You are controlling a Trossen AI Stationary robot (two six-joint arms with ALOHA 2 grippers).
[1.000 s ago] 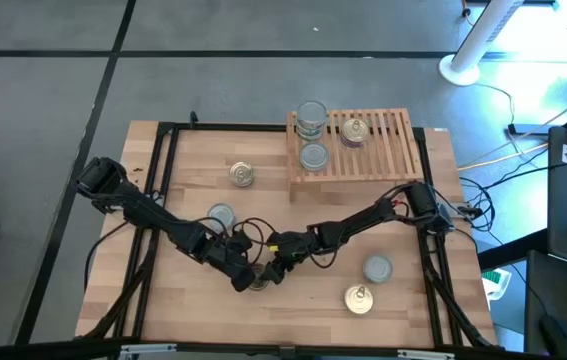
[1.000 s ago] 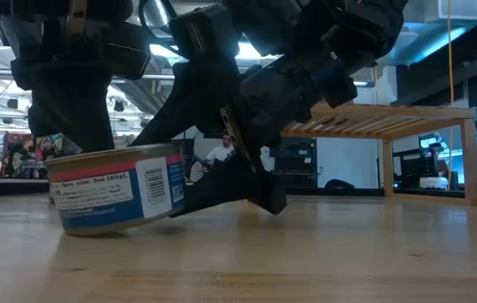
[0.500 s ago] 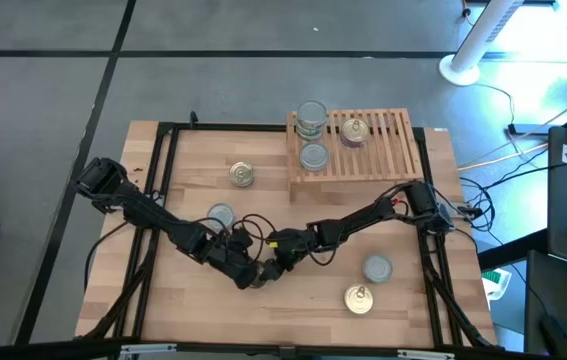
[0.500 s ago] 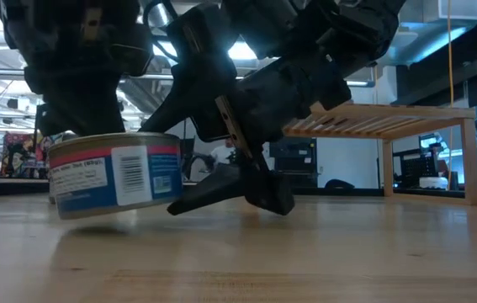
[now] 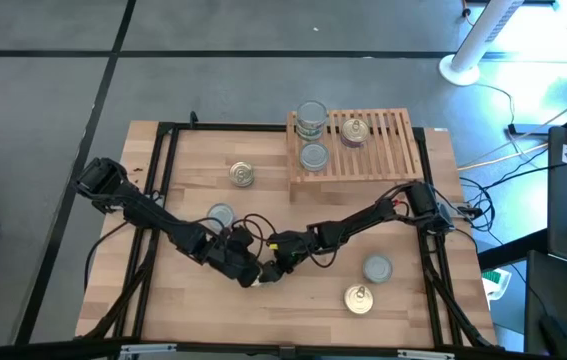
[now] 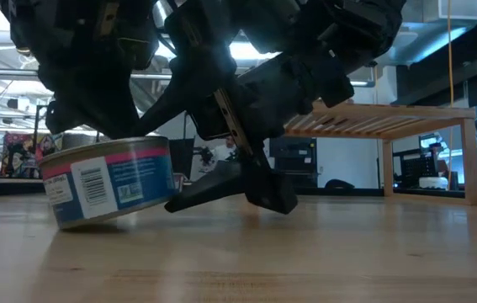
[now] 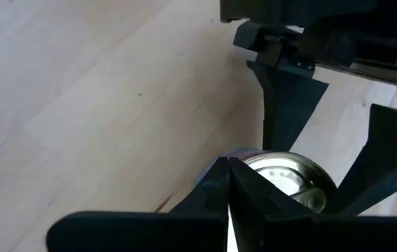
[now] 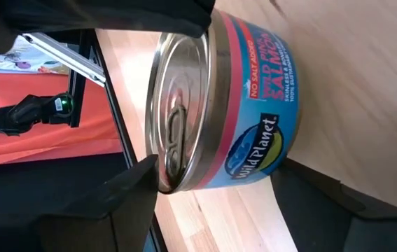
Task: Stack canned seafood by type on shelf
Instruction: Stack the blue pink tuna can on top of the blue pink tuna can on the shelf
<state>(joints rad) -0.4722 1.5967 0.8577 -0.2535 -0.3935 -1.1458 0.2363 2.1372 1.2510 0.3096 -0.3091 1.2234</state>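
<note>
A blue and pink salmon can (image 8: pixel 247 105) with a silver pull-ring lid stands tilted on the table's near middle, also seen in the low view (image 6: pixel 108 181). My right gripper (image 5: pixel 269 270) comes from the right with one finger over the lid and one under the base. My left gripper (image 7: pixel 227 168), shut, touches the lid from the left. The light-wood shelf (image 5: pixel 383 150) at the far side carries a two-high stack of silver-topped cans (image 5: pixel 311 118), a silver one (image 5: pixel 313 156) and a gold one (image 5: pixel 353 130). My left gripper presses its shut fingertips on the lid's rim (image 7: pixel 244 164), slanting down from the table's left. My right gripper pinches the can between lid (image 8: pixel 166 150) and base, one finger (image 8: pixel 131 185) over the lid, the other (image 6: pixel 221 183) under the base's right edge. It slants down from the right. The can tilts, its left bottom edge (image 6: pixel 61 223) on the table.
Loose cans stand on the table: a gold-topped one (image 5: pixel 242 174) and a silver one (image 5: pixel 221 215) at the left, a silver one (image 5: pixel 377 268) and a gold one (image 5: pixel 359 299) at the near right. Cables trail along both arms.
The can has turned about its upright axis: in the low view its barcode has gone from the right side to the left. Midway it came up almost level, clear of the table; now it tilts again with its left edge down. Both grippers have kept their places and their wrists have turned.
</note>
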